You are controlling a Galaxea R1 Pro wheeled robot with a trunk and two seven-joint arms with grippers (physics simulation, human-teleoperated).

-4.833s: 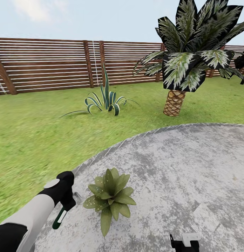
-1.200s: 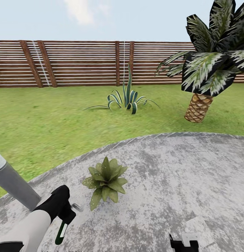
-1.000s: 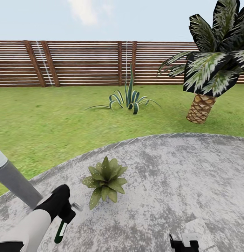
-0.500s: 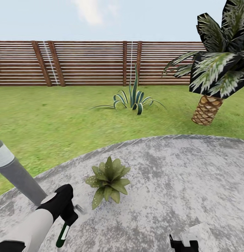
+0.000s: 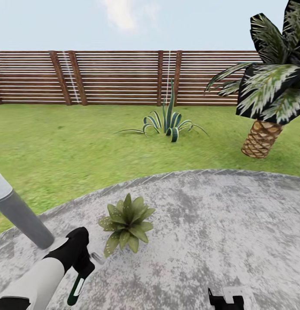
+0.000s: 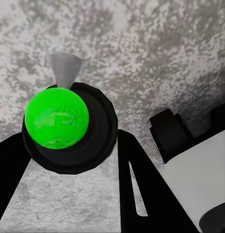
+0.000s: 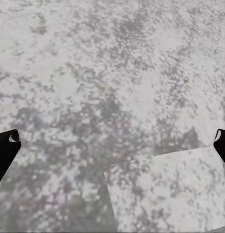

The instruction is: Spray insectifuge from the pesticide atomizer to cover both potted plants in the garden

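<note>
1. Left wrist view: the left gripper [image 6: 69,160] is clamped on the pesticide atomizer [image 6: 64,128].
2. The right gripper's [image 7: 112,141] fingers stand wide apart over the patio [image 5: 219,224].
3. One potted plant [image 5: 125,221] stands just beside the atomizer's nozzle.
4. Farther off lie lawn [image 5: 59,146] and fence [image 5: 120,77].

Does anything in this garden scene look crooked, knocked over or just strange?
No: the grey pole at the patio's edge only looks slanted in the camera's view; it stands upright. The potted plant sits upright on the paving, and the left gripper beside it holds the atomizer. Nothing looks spilled or broken.
</note>
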